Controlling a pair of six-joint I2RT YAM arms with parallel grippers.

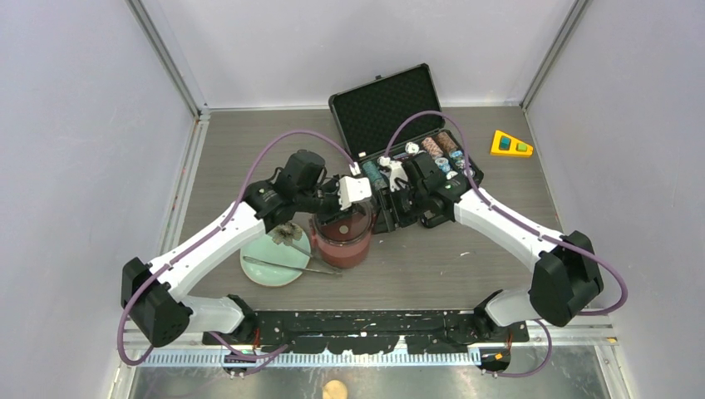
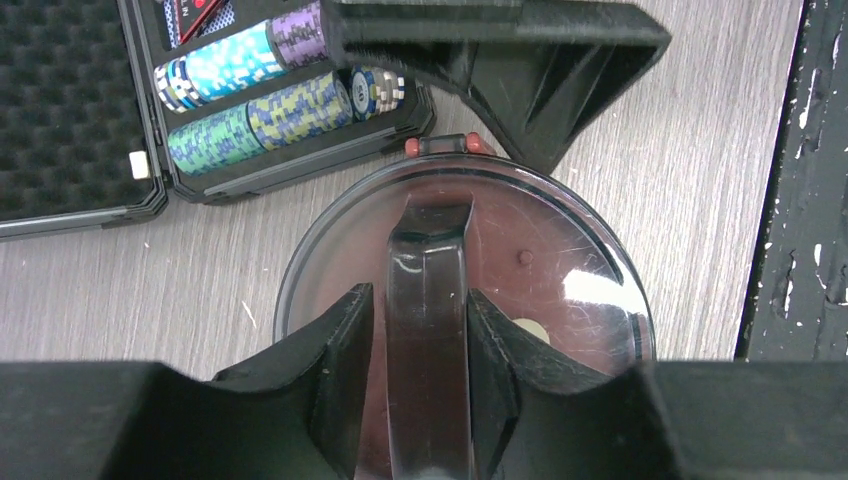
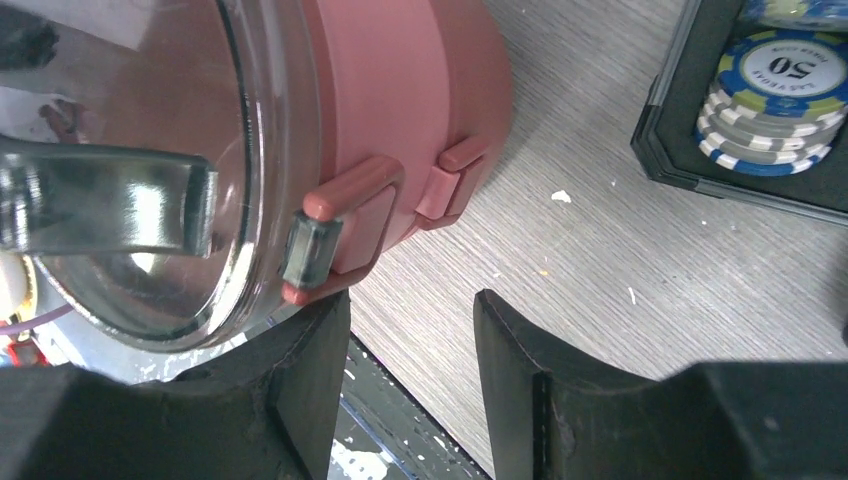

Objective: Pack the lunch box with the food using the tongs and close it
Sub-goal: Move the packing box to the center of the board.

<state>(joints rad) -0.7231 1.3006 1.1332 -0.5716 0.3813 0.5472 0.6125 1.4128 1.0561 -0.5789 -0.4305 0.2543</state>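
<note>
Lunch box (image 1: 341, 239) stands lidded on the table (image 1: 465, 249), just right of the plate (image 1: 253, 270) bearing the tongs (image 1: 293, 266). Left gripper (image 2: 425, 320) has opened around the lid's handle (image 2: 428, 250); right gripper (image 3: 410, 330) gapes empty beside a side clip (image 3: 322, 245). Farther back, the poker-chip case (image 1: 387, 104) lies open.

The left arm (image 1: 218, 235) and right arm (image 1: 499, 229) are each made of long, smooth white shells linked by bulky black joint housings, and both are bolted to a flat black base plate (image 1: 366, 320) scuffed with pale chips. A glossy purple cable (image 1: 278, 150) arcs along the left arm, and a matching purple cable (image 1: 416, 120) along the right. The left gripper (image 2: 420, 300) and right gripper (image 3: 405, 310) carry thick matte-black moulded fingers (image 2: 330, 390) with angular faces.
</note>
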